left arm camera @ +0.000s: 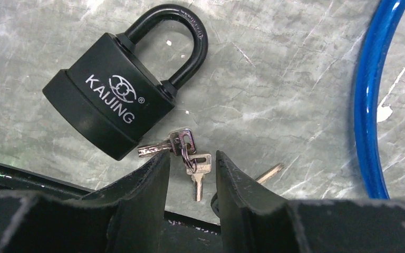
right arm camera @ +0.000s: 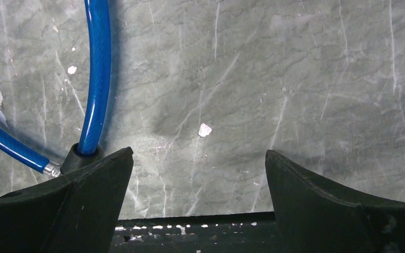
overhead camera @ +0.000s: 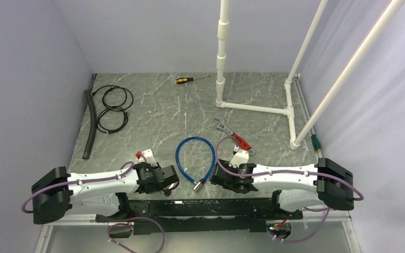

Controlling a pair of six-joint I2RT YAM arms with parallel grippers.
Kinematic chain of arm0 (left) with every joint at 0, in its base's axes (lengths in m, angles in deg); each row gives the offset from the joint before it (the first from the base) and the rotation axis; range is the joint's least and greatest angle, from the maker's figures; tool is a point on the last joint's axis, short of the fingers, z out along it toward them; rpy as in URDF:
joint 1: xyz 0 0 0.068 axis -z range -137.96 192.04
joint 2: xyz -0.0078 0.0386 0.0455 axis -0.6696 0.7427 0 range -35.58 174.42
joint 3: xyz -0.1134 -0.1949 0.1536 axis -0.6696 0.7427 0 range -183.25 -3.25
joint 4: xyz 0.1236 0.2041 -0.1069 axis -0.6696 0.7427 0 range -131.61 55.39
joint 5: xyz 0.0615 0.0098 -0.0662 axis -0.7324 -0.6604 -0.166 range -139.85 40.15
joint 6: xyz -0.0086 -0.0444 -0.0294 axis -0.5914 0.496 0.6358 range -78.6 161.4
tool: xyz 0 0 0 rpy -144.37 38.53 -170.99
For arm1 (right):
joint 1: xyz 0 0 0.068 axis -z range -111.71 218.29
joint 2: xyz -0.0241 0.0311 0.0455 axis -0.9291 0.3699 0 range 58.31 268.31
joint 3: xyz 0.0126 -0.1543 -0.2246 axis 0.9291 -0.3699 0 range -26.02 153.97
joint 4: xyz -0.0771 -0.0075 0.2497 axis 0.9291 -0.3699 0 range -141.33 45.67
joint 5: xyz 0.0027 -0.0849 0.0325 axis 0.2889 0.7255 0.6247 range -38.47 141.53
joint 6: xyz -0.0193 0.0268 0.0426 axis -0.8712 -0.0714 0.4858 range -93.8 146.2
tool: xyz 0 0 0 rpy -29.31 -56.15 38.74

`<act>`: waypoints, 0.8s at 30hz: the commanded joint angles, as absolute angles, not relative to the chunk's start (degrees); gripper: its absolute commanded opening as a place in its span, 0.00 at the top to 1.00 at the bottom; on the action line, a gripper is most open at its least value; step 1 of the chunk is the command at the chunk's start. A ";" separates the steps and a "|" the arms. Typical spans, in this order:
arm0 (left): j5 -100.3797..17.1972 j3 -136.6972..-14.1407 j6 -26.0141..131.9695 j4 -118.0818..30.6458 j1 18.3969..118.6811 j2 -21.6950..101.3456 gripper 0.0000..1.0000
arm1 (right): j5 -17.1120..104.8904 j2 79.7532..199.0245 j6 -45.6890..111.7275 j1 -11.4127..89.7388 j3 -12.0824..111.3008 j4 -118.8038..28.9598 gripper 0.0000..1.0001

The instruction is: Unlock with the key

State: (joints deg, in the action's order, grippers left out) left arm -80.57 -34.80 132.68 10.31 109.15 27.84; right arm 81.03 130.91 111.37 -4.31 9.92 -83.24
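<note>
A grey, marble-veined table [overhead camera: 153, 105] with pale walls around it carries everything. The step in hand looks like picking up a key. To do it well, the left gripper [left arm camera: 192, 154] should come down square over one key's head, not over the ring. It should pinch the flat faces so the blade stays free to aim at the padlock [left arm camera: 111, 100]. Its fingers [left arm camera: 147, 184] stand partly apart with a narrow gap. One key of the small bunch of keys [left arm camera: 187, 150] lies in that gap, and neither pad visibly touches it, so nothing is held. The bunch lies just beside the padlock's bottom corner, and one blade points at the body. The padlock lies flat, shackle seated, KAIJING face up. A blue cable [left arm camera: 369, 95] curves past, well apart from the padlock on the keys' side. The right gripper [right arm camera: 199, 153] is beyond that cable from the padlock. Its jaws are spread wide over bare table, gripping nothing.
</note>
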 commanded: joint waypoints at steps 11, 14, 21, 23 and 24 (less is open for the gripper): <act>-80.71 -36.14 132.63 5.60 109.29 34.60 0.71 | 81.71 129.98 112.00 -4.83 9.82 -82.54 0.02; -80.67 -36.86 133.73 6.83 109.31 36.88 0.74 | 81.34 130.48 111.82 -4.84 9.78 -82.16 0.02; -80.41 -36.06 132.13 3.59 109.36 38.01 1.00 | 82.12 129.60 112.05 -4.92 9.30 -82.72 0.02; -80.34 -35.92 131.06 2.91 109.35 37.14 1.00 | 82.03 128.97 111.72 -4.92 8.49 -81.83 0.02; -80.24 -35.68 130.38 2.27 109.36 36.31 1.00 | 82.03 128.64 111.39 -4.92 8.25 -81.40 0.02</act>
